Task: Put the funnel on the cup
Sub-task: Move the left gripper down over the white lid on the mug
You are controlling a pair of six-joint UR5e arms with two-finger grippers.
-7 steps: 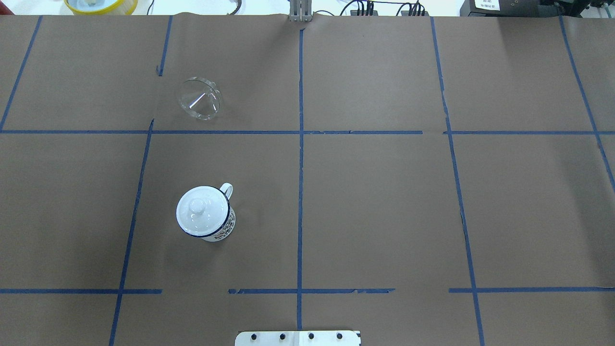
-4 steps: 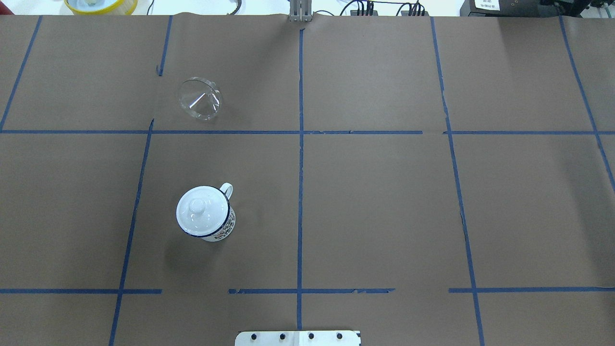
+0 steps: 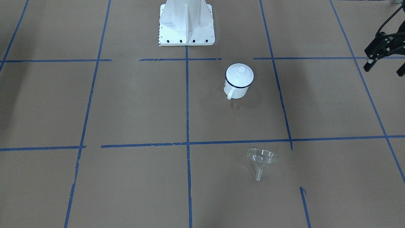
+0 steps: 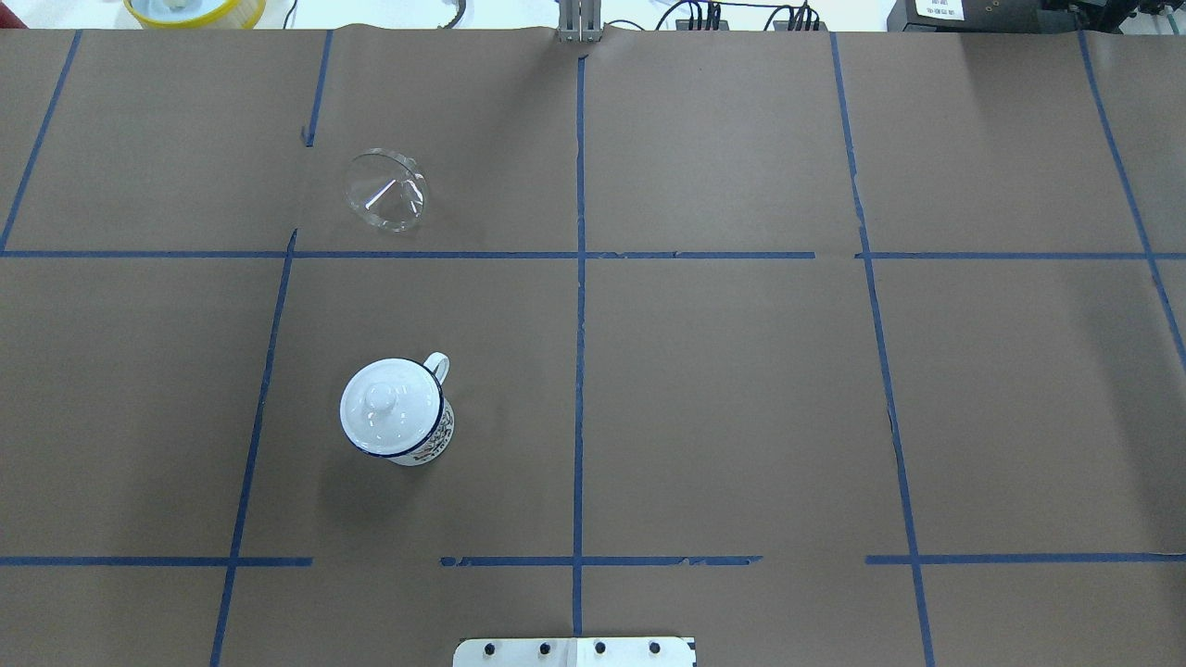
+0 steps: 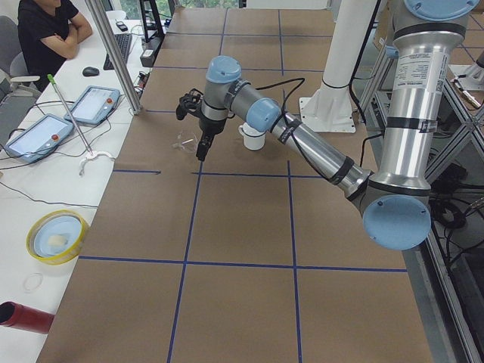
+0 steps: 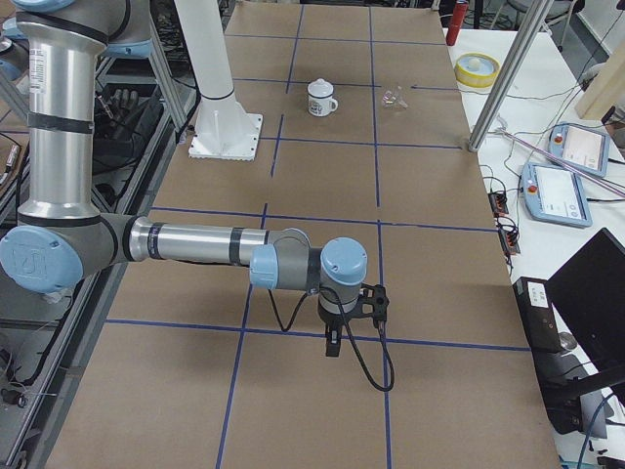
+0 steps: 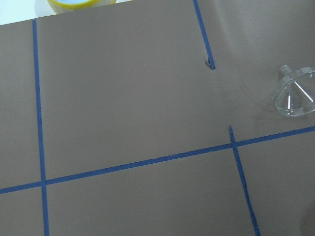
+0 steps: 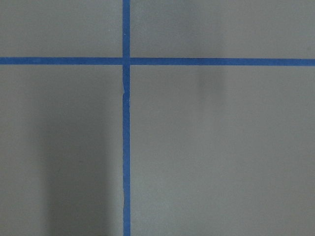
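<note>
The clear funnel (image 4: 384, 190) lies tilted on the brown table at the far left, and also shows in the front view (image 3: 262, 160) and the left wrist view (image 7: 295, 91). The white mug (image 4: 431, 445) with a dark blue rim stands nearer, with a white knobbed lid (image 4: 389, 403) on top of it (image 3: 239, 74). My left gripper (image 3: 384, 68) hangs at the front view's right edge, jaws apart and empty, well off to the side of the mug. My right gripper (image 6: 337, 332) shows only in the right side view, far from both things; it is open.
The robot's white base plate (image 4: 574, 651) is at the near edge. A yellow bowl (image 4: 195, 9) sits beyond the table's far left corner. Cables and boxes line the far edge. A seated person (image 5: 45, 30) and tablets are beside the table.
The funnel and mug have not moved.
</note>
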